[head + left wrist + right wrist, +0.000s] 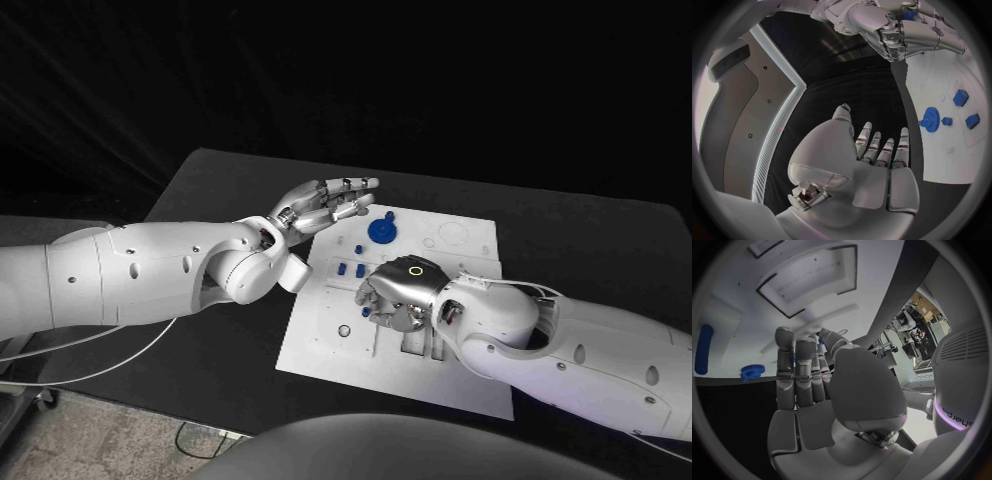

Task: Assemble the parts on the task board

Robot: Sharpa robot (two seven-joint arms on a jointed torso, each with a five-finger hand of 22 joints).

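Black table (216, 190) under everything, with the white task board (462, 235) sitting in the middle of it. Going left to right: my left robot hand (325, 205) hovers over the board's far left corner, palm sideways-ish, fingers stretched out and apart, holding nothing. Just past its fingertips sits the blue gear (382, 231), flat on the board, and a few small blue blocks (351, 268) lie a bit nearer to me. From the left wrist view I can see the same gear (929, 120) and blocks (961, 97), all loose and apart from each other.

Then my right robot hand (400, 297) is down over the middle of the board, fingers curled in toward the surface. In the right wrist view the fingertips are bunched together, with a bit of blue peeking between them, so my guess is I'm pinching a small part there, but honestly I can't tell for sure.

Handling-wise, I'd say these parts are light, stiff plastic, probably a bit slippery and easy to flick away. For the gear I'd pinch across the toothed rim; the blocks I'd take by their long flat sides.
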